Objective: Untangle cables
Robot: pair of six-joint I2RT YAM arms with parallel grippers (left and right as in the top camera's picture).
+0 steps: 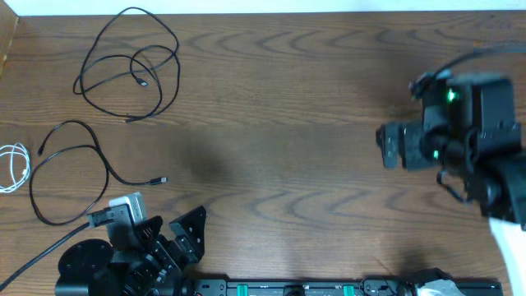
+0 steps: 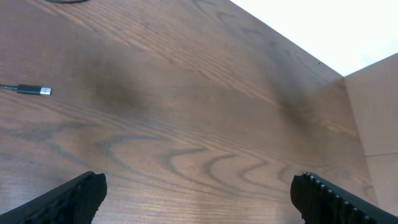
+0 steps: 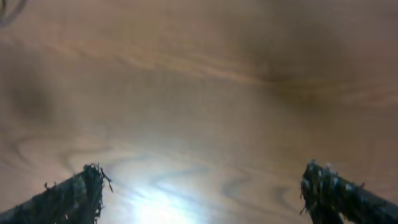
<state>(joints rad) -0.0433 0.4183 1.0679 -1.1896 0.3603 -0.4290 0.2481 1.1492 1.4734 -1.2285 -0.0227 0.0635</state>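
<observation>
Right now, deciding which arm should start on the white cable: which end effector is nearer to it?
Left. The left end effector is lower right of the white cable in the overhead view. The right end effector is far across the table, on the opposite side.

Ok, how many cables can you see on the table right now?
3. One black cable lies looped at the far left corner, a second black cable is looped just nearer the left arm, and a white cable sits at the left edge, partly cut off. More could lie outside the view.
</observation>
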